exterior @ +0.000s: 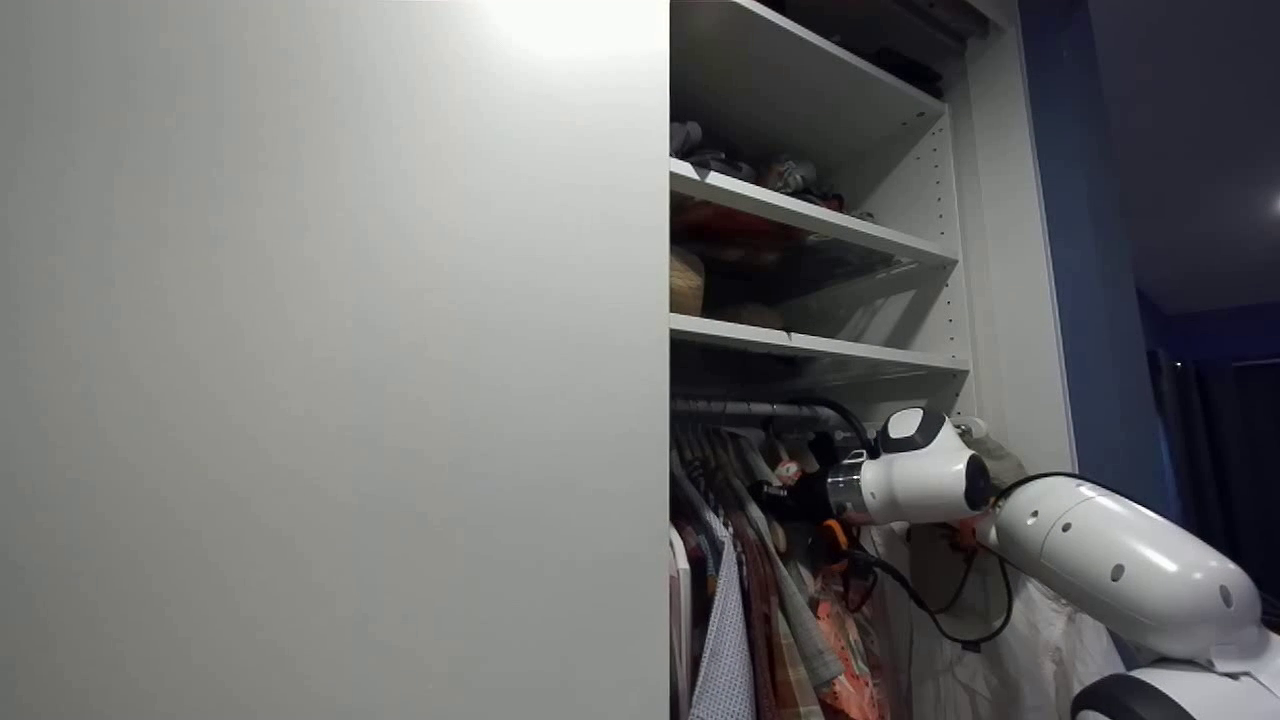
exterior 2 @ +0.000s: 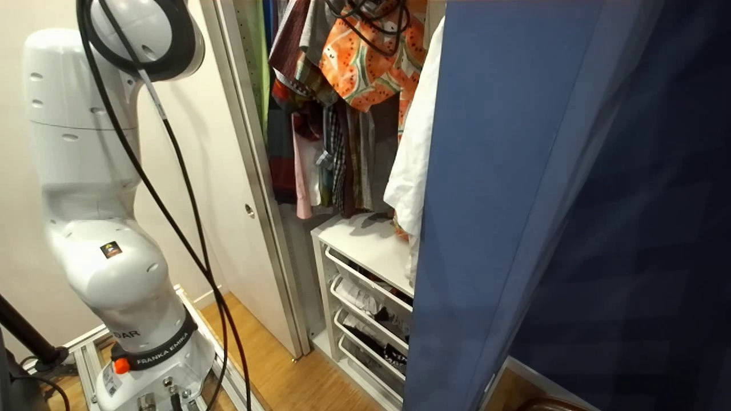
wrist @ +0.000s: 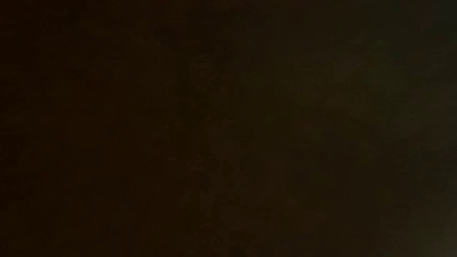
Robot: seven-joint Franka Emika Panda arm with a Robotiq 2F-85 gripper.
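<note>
The hanging shirts (exterior: 722, 630) look like soft, matt cloth; the watermelon-print garment (exterior 2: 362, 71) appears to be thin cloth, the white garment (exterior 2: 414, 148) creased matt fabric. The robot arm (exterior: 1120, 560) is smooth and glossy like plastic, its wrist ring (exterior: 846, 490) shiny metal. The shelf (exterior: 820, 344) looks smooth, the floor (exterior 2: 314, 377) wooden.

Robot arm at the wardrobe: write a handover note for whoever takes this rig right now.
Gripper: at the hanging clothes, just below the rail; open or shut, I cannot tell, and the wrist view is nearly black.
Things: a watermelon-print garment hangs above the white drawer unit; a black cable loops lower than the gripper.
Done: the arm reaches into the open wardrobe.
Left: contact or hold is unconfirmed; I'd check it before moving.
</note>
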